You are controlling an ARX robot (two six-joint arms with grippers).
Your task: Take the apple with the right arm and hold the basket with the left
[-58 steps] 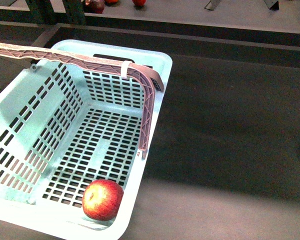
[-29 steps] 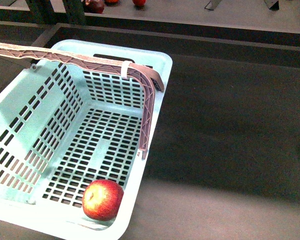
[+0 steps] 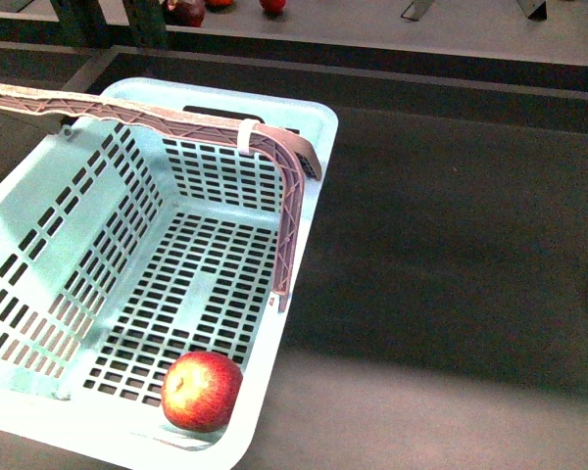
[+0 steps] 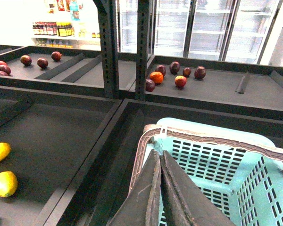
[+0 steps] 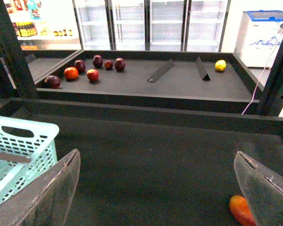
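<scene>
The apple [image 3: 202, 390], glossy red with a yellow blotch, lies on the slotted floor of the mint-blue basket [image 3: 39, 245], in its near corner. The basket's brownish-mauve handle [image 3: 176, 122] with a white band arches over it. Neither arm shows in the front view. In the left wrist view my left gripper [image 4: 159, 157] is shut and empty, in front of the basket [image 4: 254, 188]. In the right wrist view my right gripper [image 5: 158, 162] is open and empty above the dark shelf floor, with a corner of the basket [image 5: 19, 146] off to one side.
The basket sits in a dark shelf tray [image 3: 451, 245]. Small dark and red-orange fruits [image 4: 174, 75] lie on the back shelf. Yellow lemons [image 4: 2, 181] lie in the adjoining tray. An orange-red fruit [image 5: 240, 209] lies by one right fingertip. Metal uprights [image 4: 108, 47] stand behind.
</scene>
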